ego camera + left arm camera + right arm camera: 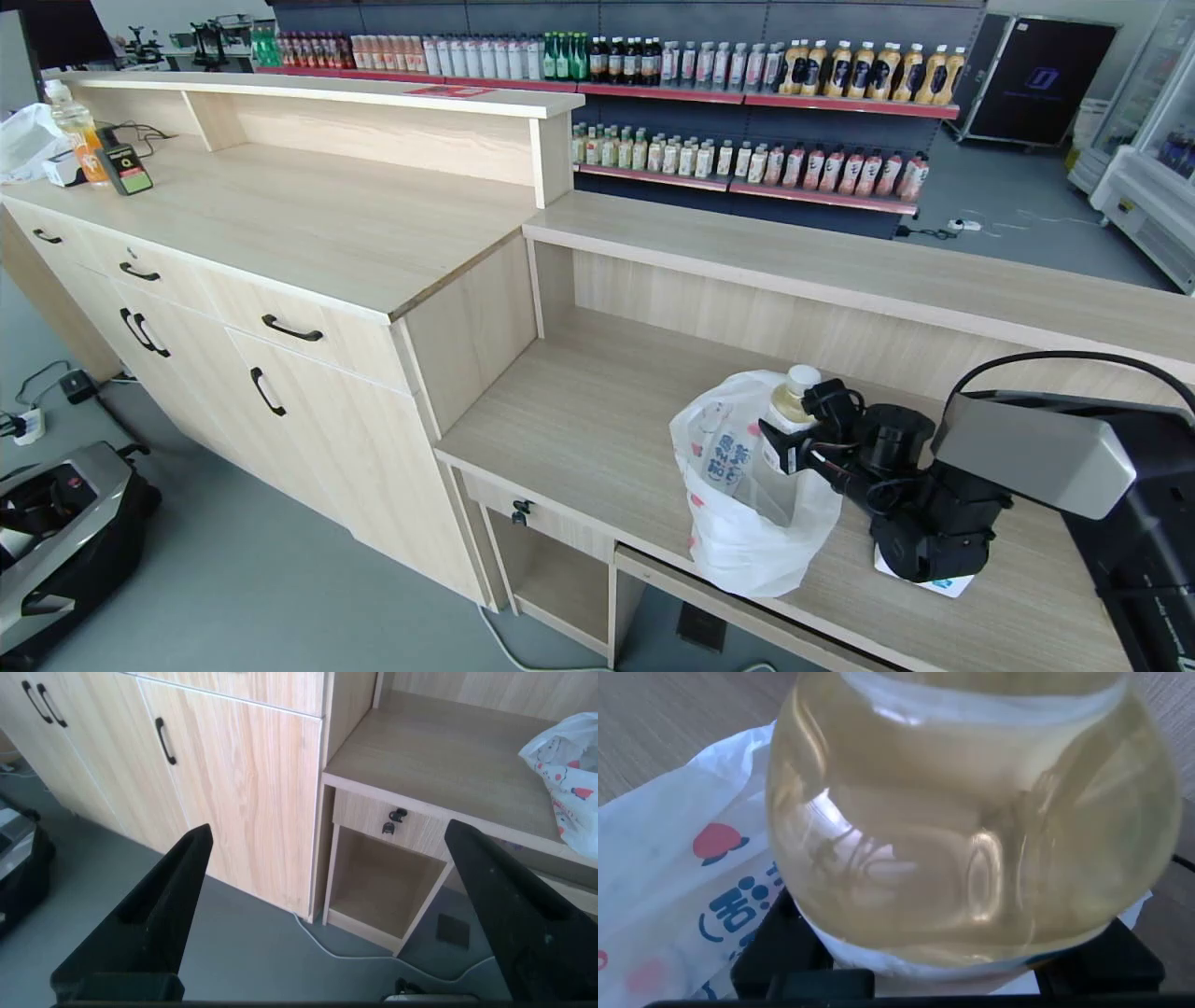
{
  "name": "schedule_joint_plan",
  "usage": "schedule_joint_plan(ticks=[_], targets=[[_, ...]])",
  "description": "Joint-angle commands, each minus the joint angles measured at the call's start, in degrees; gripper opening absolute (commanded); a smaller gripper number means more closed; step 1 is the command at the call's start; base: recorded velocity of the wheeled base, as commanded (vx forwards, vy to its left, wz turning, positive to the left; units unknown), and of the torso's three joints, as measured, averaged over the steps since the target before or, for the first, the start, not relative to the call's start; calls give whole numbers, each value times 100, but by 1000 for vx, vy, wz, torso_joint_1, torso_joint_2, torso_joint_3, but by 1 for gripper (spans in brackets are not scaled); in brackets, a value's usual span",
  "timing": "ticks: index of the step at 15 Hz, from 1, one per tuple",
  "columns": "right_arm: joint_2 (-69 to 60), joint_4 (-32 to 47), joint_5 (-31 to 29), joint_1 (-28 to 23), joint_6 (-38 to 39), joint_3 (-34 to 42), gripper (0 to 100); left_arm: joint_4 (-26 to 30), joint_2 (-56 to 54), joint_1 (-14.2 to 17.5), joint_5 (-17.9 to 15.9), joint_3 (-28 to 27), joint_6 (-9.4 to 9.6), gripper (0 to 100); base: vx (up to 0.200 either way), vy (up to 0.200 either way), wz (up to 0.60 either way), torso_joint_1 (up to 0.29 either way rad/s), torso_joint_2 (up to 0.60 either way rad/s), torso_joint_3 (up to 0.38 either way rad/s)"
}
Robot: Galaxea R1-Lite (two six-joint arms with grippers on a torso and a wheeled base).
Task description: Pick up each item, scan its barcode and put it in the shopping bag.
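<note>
Head view, lower bench (pixel 579 420): one white printed shopping bag (pixel 747 532), mouth open, standing near the front edge.

Bottle (pixel 792 403), pale yellow drink, cream cap: upright at the bag's mouth, its lower part behind the bag's plastic and its cap above the rim. Whether its base rests on anything inside the bag cannot be told.

Right jaws: closed on the bottle's upper body, on the robot's right of the bag.

Left jaws: spread wide, holding nothing, high above the floor and well apart from the bag, on its cupboard side.

Flat white item (pixel 945 585): on the bench just beside the bag, under the right arm.

Second bottle (pixel 75 121) and small black device (pixel 126 170): on the higher bench, far from the bag.

Status, as judged: this bottle is at the bagging step and not yet released. The second bottle is left to scan and bag. Other contents of the bag cannot be told.
</note>
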Motion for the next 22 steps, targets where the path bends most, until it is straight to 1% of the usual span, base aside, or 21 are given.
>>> schedule_joint_plan(ticks=[1, 3, 5, 6, 10, 13, 14, 16, 17, 18, 19, 21, 22], targets=[[242, -30, 1, -3, -61, -53, 0, -1, 0, 0, 0, 0, -2, 100, 0, 0, 0, 0, 0, 0], [357, 23, 1, 15, -96, -299, 0, -1, 0, 0, 0, 0, -2, 100, 0, 0, 0, 0, 0, 0], [401, 31, -8, 32, -131, -334, 0, -1, 0, 0, 0, 0, -2, 100, 0, 0, 0, 0, 0, 0], [427, 31, -8, 32, -175, -334, 100, -1, 0, 0, 0, 0, -2, 100, 0, 0, 0, 0, 0, 0], [260, -13, -17, 24, -157, -150, 100, -1, 0, 0, 0, 0, -2, 100, 0, 0, 0, 0, 0, 0], [-865, 365, -43, 41, -52, 430, 100, -1, 0, 0, 0, 0, -2, 100, 0, 0, 0, 0, 0, 0], [-2131, 937, -61, 41, -69, 1177, 100, -1, 0, 0, 0, 0, -2, 100, 0, 0, 0, 0, 0, 0], [-3941, 1710, -307, -100, -113, 2197, 100, -1, 0, 0, 0, 0, -2, 100, 0, 0, 0, 0, 0, 0], [-4767, 2044, -544, -284, -333, 2627, 100, -1, 0, 0, 0, 0, 6, 100, 0, 0, 0, 0, 0, 0], [-5321, 2404, -685, -477, -597, 2786, 100, -1, 0, 0, 0, 0, -2, 100, 0, 0, 0, 0, 0, 0], [-6165, 3257, -764, -820, -852, 2882, 100, -1, 0, 0, 0, 0, -2, 100, 0, 0, 0, 0, 0, 0], [-7088, 4303, -773, -1189, -1071, 2821, 100, -1, 0, 0, 0, 0, -2, 100, 0, 0, 0, 0, 0, 0], [-7501, 4426, -825, -1840, -1590, 2847, 100, -1, 0, 0, 0, 0, -2, 100, 0, 0, -600, -2, 2, 7]])
